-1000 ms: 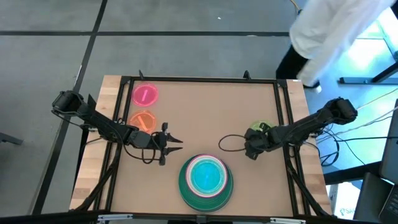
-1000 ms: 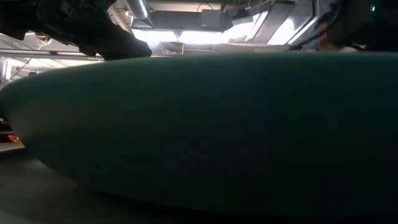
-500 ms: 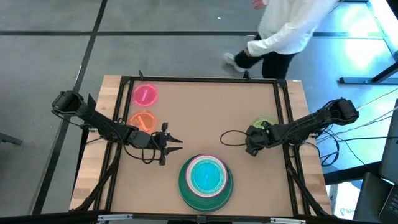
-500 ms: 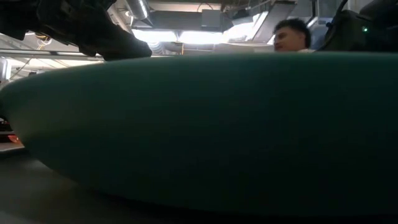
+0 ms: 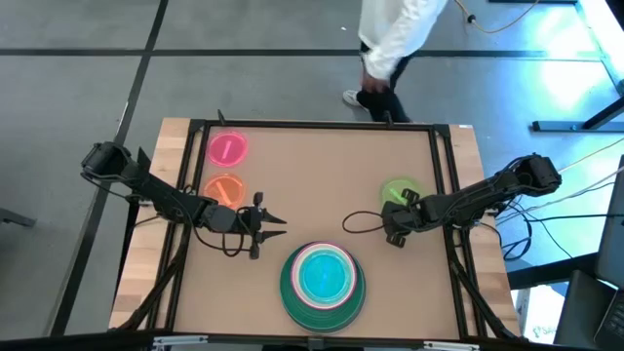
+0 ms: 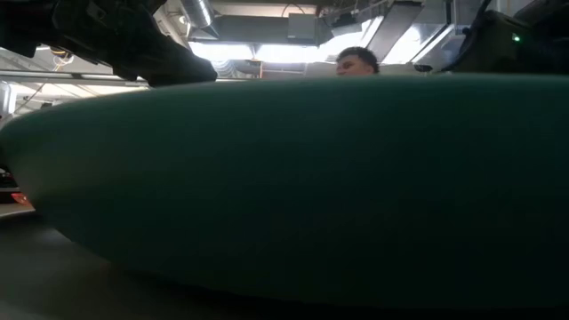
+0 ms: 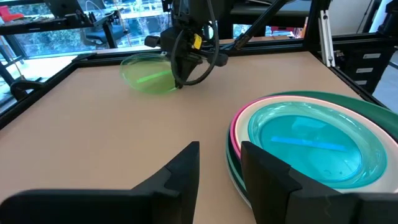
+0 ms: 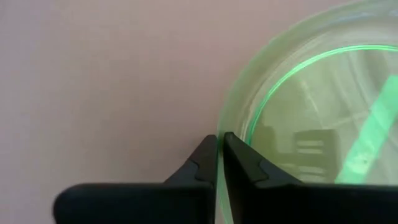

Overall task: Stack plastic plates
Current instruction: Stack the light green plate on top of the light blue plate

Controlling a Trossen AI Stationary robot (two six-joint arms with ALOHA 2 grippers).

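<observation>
A stack of plastic plates point(image 5: 322, 283) stands at the table's near edge: a large teal one at the bottom, pink and pale ones in it, and a small blue one point(image 7: 308, 142) on top. A small pink plate point(image 5: 227, 148) and a small orange plate point(image 5: 224, 188) lie flat at the far left. At the right lies a small green plate point(image 5: 399, 190), with my right gripper point(image 8: 217, 138) shut on its rim. My left gripper point(image 7: 217, 152) stands open just left of the stack, holding nothing. My right gripper pinches the green plate's rim point(image 8: 219, 163) between its two fingers, one finger point(image 8: 245, 163) over the plate's inside and the other outside. It comes from above, slanting down, at the plate's near edge point(image 7: 176, 85). Whether the plate is off the table I cannot tell.
The teal plate's wall point(image 6: 284, 178) fills the low view. A black frame point(image 5: 312, 125) rims the table. A cable loop point(image 5: 357, 222) hangs by my right gripper. A person point(image 5: 390, 49) walks past the far edge. Bare tabletop lies in the middle point(image 5: 312, 175).
More of the green plate shows from under my right arm, which has shifted slightly. The person beyond the far edge has walked toward the left. My left arm has kept still.
</observation>
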